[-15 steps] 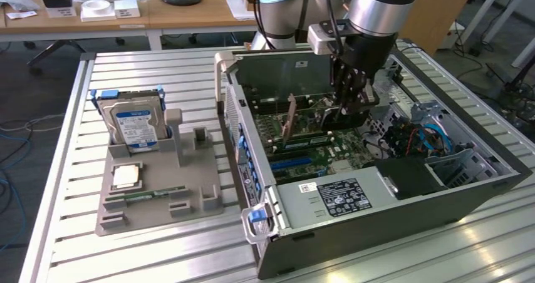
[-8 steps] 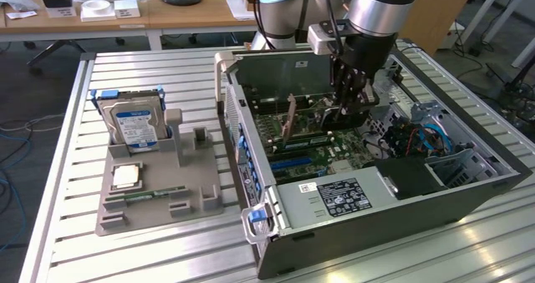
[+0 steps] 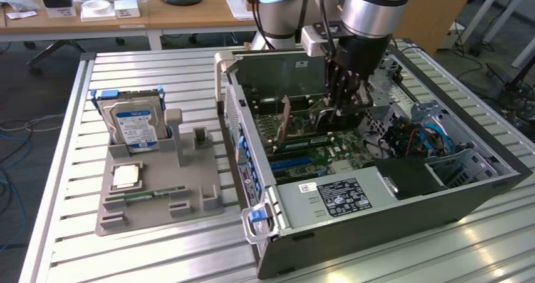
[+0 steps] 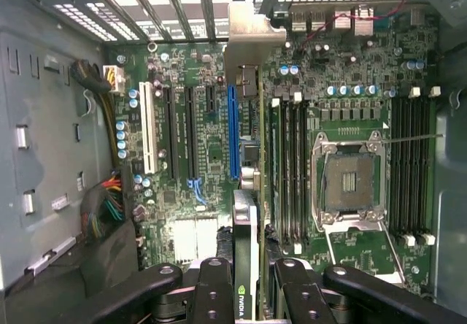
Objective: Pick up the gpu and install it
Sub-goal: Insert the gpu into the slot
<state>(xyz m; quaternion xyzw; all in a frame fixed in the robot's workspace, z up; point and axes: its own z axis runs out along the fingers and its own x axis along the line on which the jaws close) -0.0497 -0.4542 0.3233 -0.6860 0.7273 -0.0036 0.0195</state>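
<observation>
Wrist view: gpu (image 4: pixel 246 225) seen edge-on, clamped between the two inner fingers (image 4: pixel 215 291) of the gripper (image 4: pixel 252 284), jaws closed on its two faces. It is held upright on its long edge, probably so the contact edge points down at the motherboard (image 4: pixel 208 156). Card looks thin: green board edge on one side, black cooler face with a green logo on the other, and a silver bracket (image 4: pixel 252 36) at the far end by the rear slot openings of the case. It sits just beside the long blue slot (image 4: pixel 233 130), running parallel to it. Can't tell if the edge is in a slot or just above the board.

Empty processor socket (image 4: pixel 346 185) lies further over, well apart from the card.

Exterior view: gripper (image 3: pixel 342 108) is down inside the open computer case (image 3: pixel 468 189), arm coming in from above, which fits a straight-down insertion. A grey tray (image 3: pixel 150 201) with a hard drive (image 3: pixel 134 123) stands on the table (image 3: pixel 125 70) at the exterior view's left, apart from the case.
</observation>
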